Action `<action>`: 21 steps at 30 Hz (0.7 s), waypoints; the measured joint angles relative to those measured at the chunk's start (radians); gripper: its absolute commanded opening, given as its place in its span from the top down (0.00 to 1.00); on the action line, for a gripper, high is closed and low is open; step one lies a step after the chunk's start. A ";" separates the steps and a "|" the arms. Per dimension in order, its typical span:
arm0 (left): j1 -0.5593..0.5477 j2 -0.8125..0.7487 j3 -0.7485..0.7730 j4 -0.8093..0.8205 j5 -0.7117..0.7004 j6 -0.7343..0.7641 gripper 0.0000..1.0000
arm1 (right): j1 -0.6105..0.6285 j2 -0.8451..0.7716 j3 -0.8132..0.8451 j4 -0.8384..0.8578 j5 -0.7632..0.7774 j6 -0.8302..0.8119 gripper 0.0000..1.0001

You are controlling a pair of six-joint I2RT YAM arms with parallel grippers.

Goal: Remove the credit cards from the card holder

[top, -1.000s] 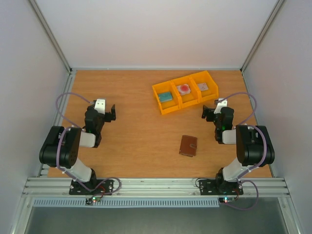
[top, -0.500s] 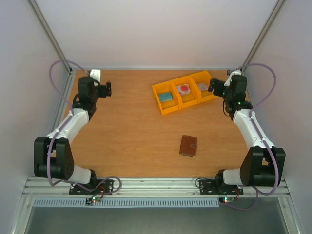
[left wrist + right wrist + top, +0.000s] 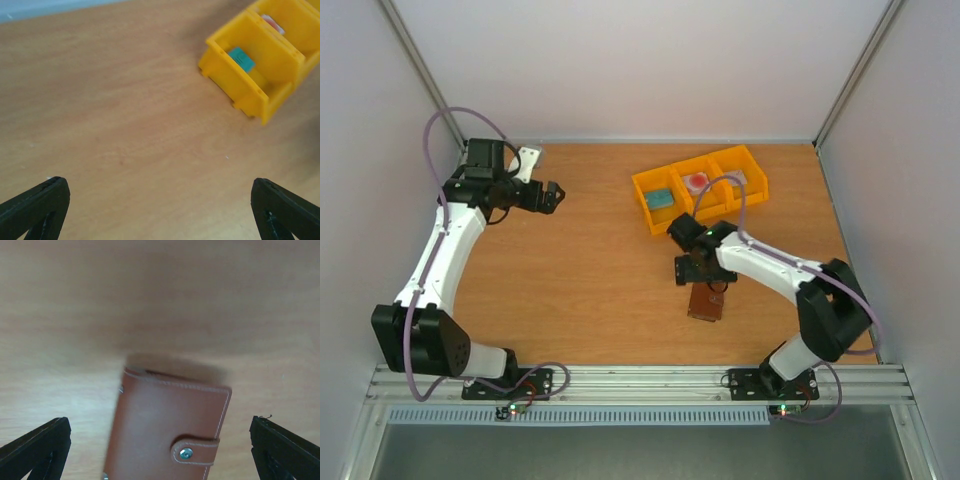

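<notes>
The card holder (image 3: 165, 430) is a brown leather wallet lying closed on the wooden table, its snap tab (image 3: 195, 450) fastened. From above, the card holder (image 3: 708, 306) lies right of centre near the front. My right gripper (image 3: 700, 277) hovers just over its far end, jaws open wide. In the wrist view the right gripper (image 3: 160, 442) straddles the holder without touching it. The credit cards are hidden. My left gripper (image 3: 548, 196) hangs open over bare table at the far left, and the left gripper (image 3: 160, 207) holds nothing.
A yellow three-part bin (image 3: 700, 188) stands at the back, right of centre, and shows as the yellow bin (image 3: 260, 65) in the left wrist view. It holds a teal item (image 3: 241, 59), a pale item with a red spot (image 3: 697, 182) and a grey item (image 3: 735, 177).
The right arm swung from beside the bin's right end down and left to just over the card holder. The left gripper moved a little right and forward. Both jaws stayed open.
</notes>
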 measured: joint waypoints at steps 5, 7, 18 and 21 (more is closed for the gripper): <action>0.001 0.002 0.000 -0.082 0.074 -0.003 0.01 | 0.047 0.103 -0.058 -0.064 0.021 0.106 0.01; 0.001 0.002 0.000 -0.098 0.090 -0.003 0.01 | 0.049 0.104 -0.088 -0.070 0.022 0.137 0.02; 0.001 0.002 0.000 -0.120 0.108 -0.003 0.01 | 0.051 0.083 -0.176 0.084 -0.116 0.175 0.01; 0.001 0.002 -0.001 -0.122 0.108 -0.003 0.01 | 0.050 0.100 -0.162 0.092 -0.127 0.177 0.02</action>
